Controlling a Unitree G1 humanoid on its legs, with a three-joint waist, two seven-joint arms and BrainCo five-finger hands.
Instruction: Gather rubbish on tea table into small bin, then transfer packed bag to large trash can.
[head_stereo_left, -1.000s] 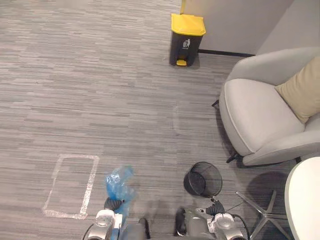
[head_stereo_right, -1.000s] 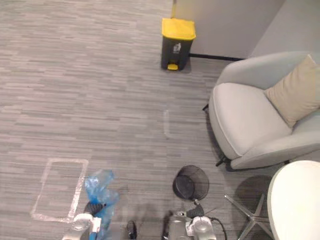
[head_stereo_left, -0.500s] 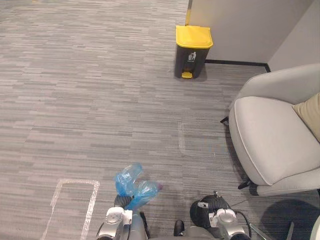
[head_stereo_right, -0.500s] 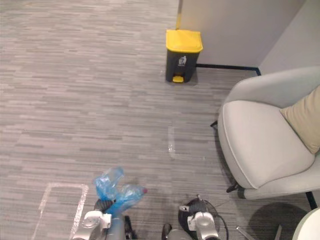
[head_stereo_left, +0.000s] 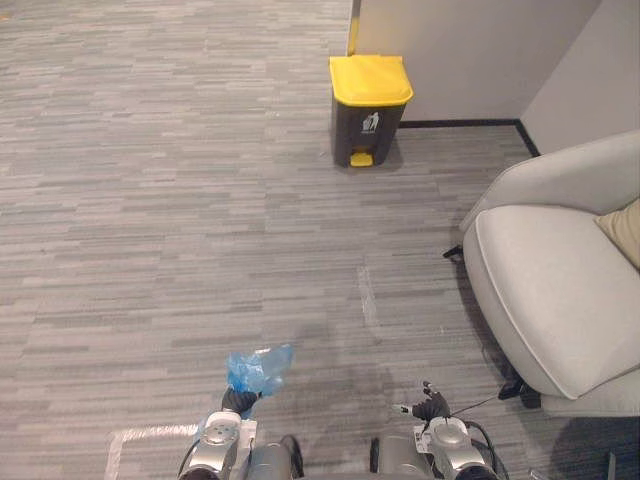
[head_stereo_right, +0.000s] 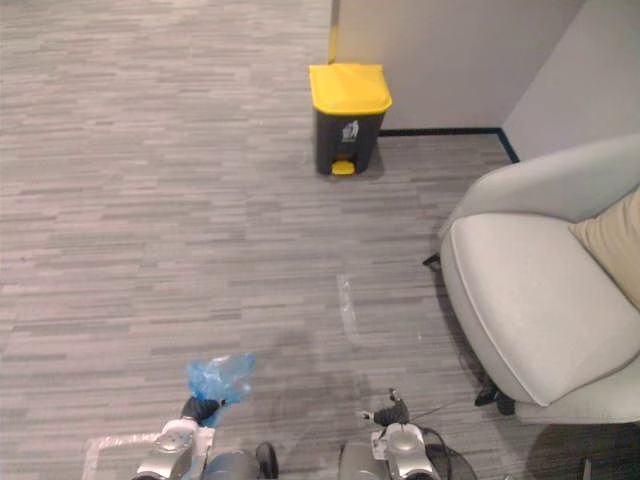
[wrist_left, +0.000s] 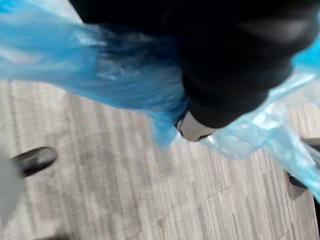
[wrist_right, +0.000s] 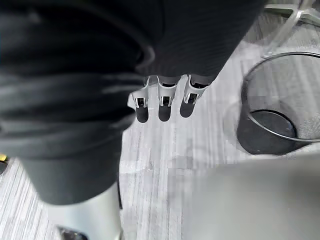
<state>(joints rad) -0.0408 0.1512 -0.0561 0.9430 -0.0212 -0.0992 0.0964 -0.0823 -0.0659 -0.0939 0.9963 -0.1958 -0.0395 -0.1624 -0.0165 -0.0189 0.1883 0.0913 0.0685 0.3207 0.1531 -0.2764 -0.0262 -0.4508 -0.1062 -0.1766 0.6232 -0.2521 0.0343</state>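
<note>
Left eye view: left hand (head_stereo_left: 238, 402) clenched on blue bag (head_stereo_left: 258, 368) above grey carpet floor (head_stereo_left: 180, 230); large trash can (head_stereo_left: 368, 108) well ahead at the wall, lid down; armchair (head_stereo_left: 555, 290) to the right. Advised: firm grip, straight approach, lid raised first. Left wrist view: bag plastic bunched round hand. Right wrist view: right hand (wrist_right: 160, 106) slack-fingered, empty; small bin (wrist_right: 252, 142) near.

Both head eyes look steeply down, sharing the large trash can (head_stereo_left: 369, 108) at 12 o'clock. Wrist cameras sit close: the left against the blue bag (wrist_left: 100, 75), the right facing carpet (wrist_right: 165, 150) past the right hand (wrist_right: 160, 102).
</note>
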